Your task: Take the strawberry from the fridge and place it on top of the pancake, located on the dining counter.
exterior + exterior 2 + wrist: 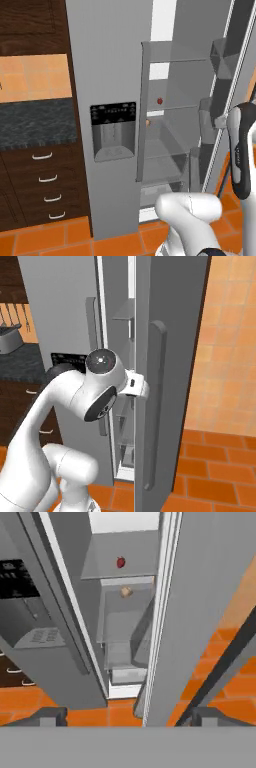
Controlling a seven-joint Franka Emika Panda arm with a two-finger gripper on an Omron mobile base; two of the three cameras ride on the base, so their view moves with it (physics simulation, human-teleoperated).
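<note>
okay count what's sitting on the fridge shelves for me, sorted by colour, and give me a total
Red: 1, the strawberry on the upper shelf.
Tan-orange: 1, a small lump on the shelf below it.
Total: 2, both inside the fridge.

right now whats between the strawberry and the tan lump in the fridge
In the hand view, the grey front edge of the shelf that the strawberry rests on. The tan lump sits on the level below.
</note>
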